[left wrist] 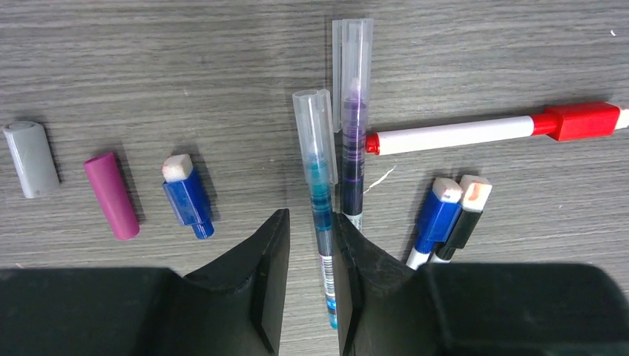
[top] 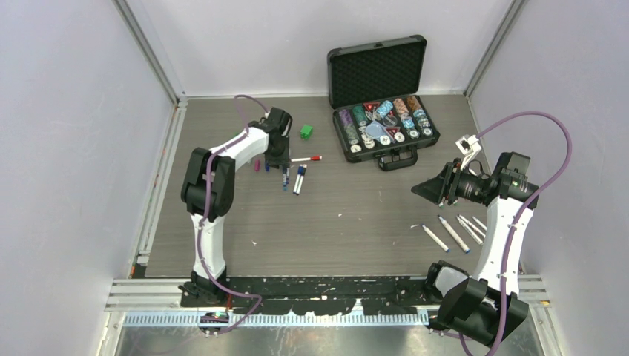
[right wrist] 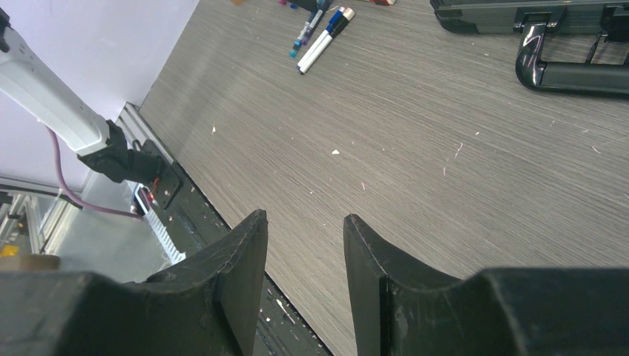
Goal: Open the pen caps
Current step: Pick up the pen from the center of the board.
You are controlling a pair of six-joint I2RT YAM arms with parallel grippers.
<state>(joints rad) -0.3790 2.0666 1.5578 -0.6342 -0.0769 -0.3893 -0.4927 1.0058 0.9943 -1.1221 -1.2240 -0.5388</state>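
We are working partway through: a grey cap [left wrist: 30,159], magenta cap [left wrist: 111,195] and blue cap [left wrist: 187,199] are lying loose at centre left. Our left gripper [left wrist: 311,219] is straddling the capped teal pen [left wrist: 320,185], jaws parted; the red marker [left wrist: 489,132] is waiting capped. Our right gripper [right wrist: 304,222] is hanging empty, jaws apart.

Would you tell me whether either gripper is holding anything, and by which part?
Nothing is held: the left gripper, jaws open, straddles the teal pen mid-barrel; the right gripper is open, empty.
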